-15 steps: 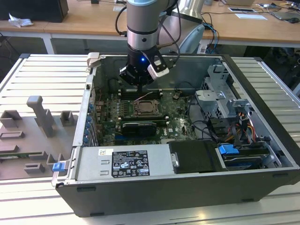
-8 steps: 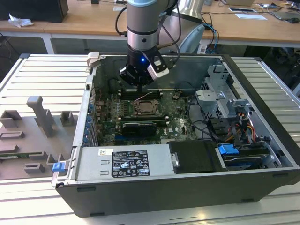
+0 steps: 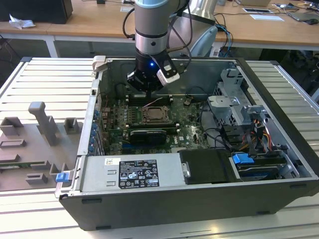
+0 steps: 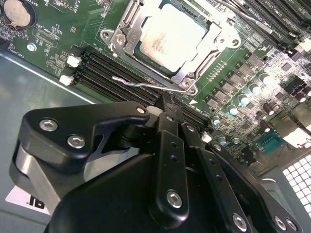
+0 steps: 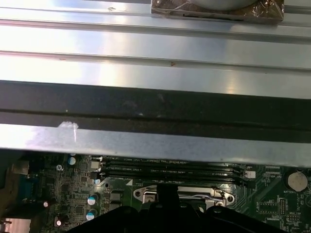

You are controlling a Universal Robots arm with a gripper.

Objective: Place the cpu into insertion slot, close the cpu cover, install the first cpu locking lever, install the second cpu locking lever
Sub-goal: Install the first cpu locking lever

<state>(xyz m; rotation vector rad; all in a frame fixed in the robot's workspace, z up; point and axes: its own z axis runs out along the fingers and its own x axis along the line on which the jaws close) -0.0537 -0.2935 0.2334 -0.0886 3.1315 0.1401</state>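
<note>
CPU [image 4: 167, 36] sits flat in the slot [image 4: 121, 34], its pale metal face showing through the window of the cover [image 4: 204, 56], which lies down over it. In the second wrist view the chip is just beyond the gripper [image 4: 165, 104], whose black fingers [image 4: 167, 141] are pressed together with no gap between them and nothing held. Their tip is down at a thin lever [image 4: 141, 83], a bent silvery wire running along the near edge of the socket; whether the tip touches the wire cannot be told. A second wire lever [image 4: 228, 8] runs along the far side of the socket.

In the exterior view the arm [image 3: 150, 30] reaches down into the open case [image 3: 199, 199], and the gripper [image 3: 148, 92] hangs over the green board [image 3: 189, 132], close above the slot [image 3: 154, 115] and on its far side.

Counted in the second wrist view: one chip, one cover, two levers, four black memory slots [image 4: 116, 70] between the socket and the gripper, and one coin cell [image 4: 19, 12]. One black card [image 3: 144, 136] lies on the board on the near side of the socket in the exterior view. The first wrist view shows the socket frame [image 5: 184, 194], the memory slots [image 5: 175, 171] and the case wall [image 5: 155, 102].
</note>
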